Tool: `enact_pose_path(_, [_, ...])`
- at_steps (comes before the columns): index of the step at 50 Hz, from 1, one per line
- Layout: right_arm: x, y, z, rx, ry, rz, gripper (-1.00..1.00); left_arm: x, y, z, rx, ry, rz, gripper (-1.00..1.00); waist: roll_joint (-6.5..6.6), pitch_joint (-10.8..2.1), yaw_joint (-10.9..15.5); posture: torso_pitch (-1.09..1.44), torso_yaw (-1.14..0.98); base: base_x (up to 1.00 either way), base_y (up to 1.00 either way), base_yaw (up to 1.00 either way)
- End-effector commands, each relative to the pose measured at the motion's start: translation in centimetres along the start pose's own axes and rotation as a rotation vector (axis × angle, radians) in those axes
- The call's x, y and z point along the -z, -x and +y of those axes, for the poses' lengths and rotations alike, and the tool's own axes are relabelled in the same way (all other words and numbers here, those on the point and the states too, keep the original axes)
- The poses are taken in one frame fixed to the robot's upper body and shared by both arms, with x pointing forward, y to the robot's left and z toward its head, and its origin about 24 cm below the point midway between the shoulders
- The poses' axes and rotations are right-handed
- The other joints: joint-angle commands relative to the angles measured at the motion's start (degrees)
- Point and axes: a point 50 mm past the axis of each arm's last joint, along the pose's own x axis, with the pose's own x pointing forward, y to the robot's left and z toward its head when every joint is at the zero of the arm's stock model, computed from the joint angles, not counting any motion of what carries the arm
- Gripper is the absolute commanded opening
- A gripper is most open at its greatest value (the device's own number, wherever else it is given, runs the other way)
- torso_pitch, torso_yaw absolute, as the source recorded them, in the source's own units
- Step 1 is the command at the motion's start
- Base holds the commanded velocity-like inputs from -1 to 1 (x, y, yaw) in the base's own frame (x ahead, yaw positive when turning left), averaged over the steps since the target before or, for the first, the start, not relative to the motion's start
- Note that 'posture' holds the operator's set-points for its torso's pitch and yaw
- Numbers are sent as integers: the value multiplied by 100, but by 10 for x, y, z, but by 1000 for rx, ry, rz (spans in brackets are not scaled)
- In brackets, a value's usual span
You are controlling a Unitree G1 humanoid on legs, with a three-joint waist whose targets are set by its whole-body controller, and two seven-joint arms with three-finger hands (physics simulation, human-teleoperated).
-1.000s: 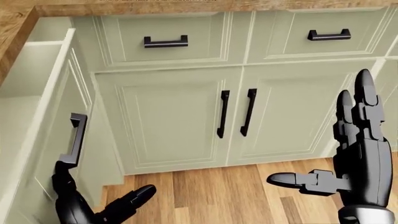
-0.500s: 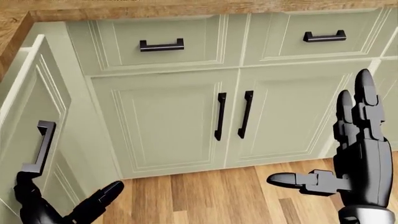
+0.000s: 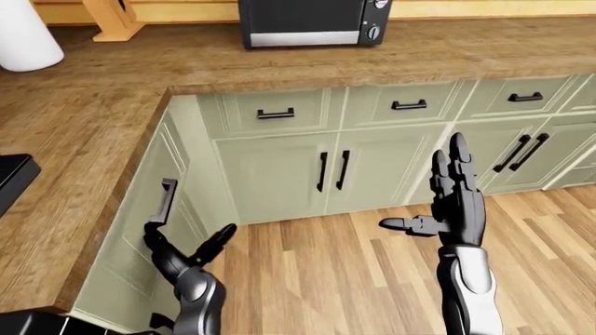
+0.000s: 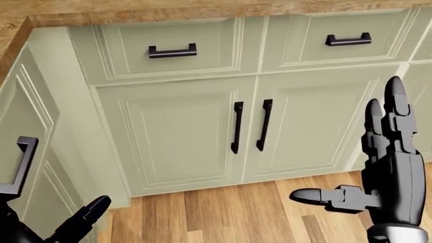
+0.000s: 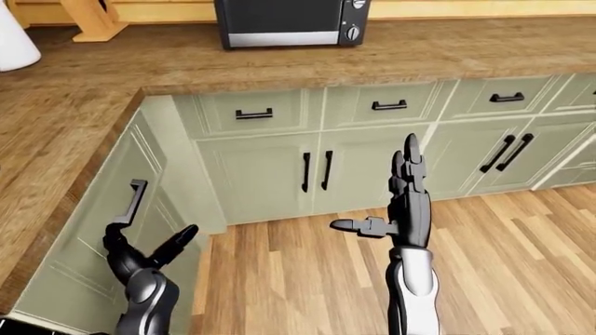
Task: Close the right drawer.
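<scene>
Two black hands show in the left-eye view: the left hand [image 3: 182, 251] sits at about 7 o'clock with its fingers spread apart, one fingertip touching the lower end of the black handle [image 3: 165, 201] of the left drawer [image 3: 154, 188], while the right hand [image 3: 453, 202] stands upright at about 4 o'clock, fingers straight, thumb out sideways, holding nothing. That drawer front sticks out from the pale green cabinets under the wooden counter [image 3: 84, 139] at 9 o'clock, and a microwave [image 3: 312, 21] sits on the counter at 12 o'clock.
</scene>
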Motion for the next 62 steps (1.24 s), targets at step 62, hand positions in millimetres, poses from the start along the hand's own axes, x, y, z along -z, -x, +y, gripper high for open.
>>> enact_pose_path(62, [-16,-5,2,-14,6,-84,100,-31,-35,62,-408,124,-49,100,100,-98,-81,0,0,0,0,0])
